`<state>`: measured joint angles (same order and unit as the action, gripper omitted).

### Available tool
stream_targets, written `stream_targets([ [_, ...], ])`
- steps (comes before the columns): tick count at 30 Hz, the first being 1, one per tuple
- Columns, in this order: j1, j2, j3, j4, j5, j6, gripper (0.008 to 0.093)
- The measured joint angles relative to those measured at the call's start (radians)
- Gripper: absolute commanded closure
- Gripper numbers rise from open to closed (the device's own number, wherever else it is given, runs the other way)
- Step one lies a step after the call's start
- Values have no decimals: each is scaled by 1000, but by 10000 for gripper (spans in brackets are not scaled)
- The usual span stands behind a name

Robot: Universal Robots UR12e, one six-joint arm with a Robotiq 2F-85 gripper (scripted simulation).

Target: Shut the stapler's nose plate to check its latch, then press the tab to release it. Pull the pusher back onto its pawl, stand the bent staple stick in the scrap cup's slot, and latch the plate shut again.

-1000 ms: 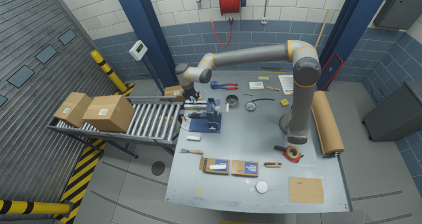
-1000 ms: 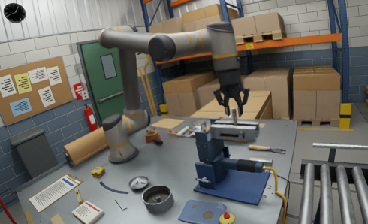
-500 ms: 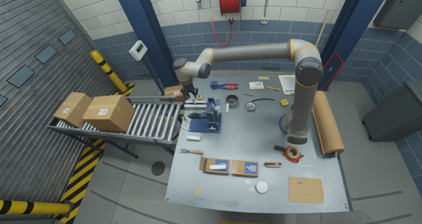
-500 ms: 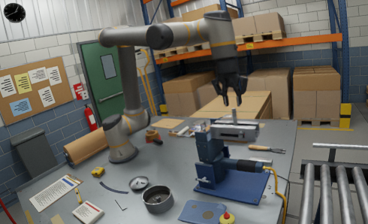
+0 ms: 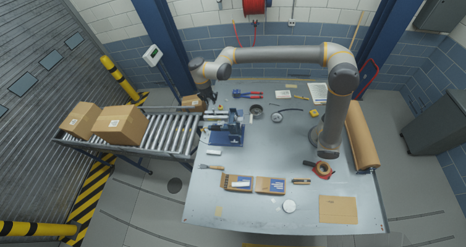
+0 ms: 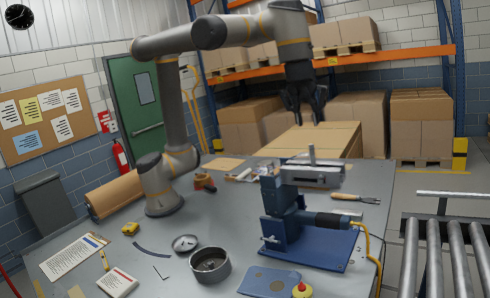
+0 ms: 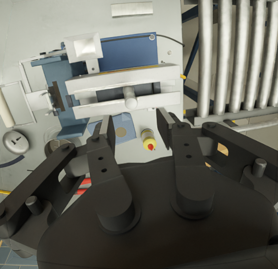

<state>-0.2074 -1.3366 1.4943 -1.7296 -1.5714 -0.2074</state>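
Note:
My gripper hangs half open and empty, well above the stapler's grey magazine. The blue stapler stands on a blue base plate at the table's conveyor side. An upright grey pusher knob sticks up from the magazine's slot, just ahead of my fingertips in the wrist camera. The nose plate is at the stapler's far end from the conveyor. The round scrap cup sits on the table beside the stapler. I cannot make out the bent staple stick.
The roller conveyor runs along the table edge right beside the stapler, carrying two cardboard boxes. A yellow bottle with a red cap and a blue pad lie below my gripper. A round lid lies near the cup.

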Motion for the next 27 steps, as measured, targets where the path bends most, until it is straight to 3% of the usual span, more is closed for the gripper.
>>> stream_targets([
  [27, 0, -2, -15, 18, 0, 0, 534],
])
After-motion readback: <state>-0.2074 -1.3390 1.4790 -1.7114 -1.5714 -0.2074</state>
